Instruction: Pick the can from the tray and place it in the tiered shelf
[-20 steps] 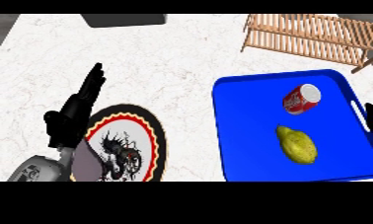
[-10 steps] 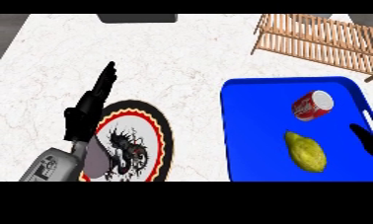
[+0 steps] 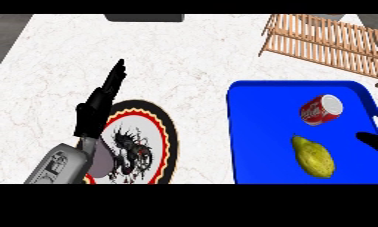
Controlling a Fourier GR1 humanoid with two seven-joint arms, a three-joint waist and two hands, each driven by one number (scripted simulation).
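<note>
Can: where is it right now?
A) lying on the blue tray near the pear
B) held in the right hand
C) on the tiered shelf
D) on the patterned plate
A: the can lies on its side on the blue tray, beside the pear.

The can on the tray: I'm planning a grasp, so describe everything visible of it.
The can is red with white lettering and a silvery end, metal by its look. It lies on its side on the blue tray, far right, that end pointing up and right. Only the tray touches it: the pear lies nearer, apart, and the right hand is clear of it.
</note>
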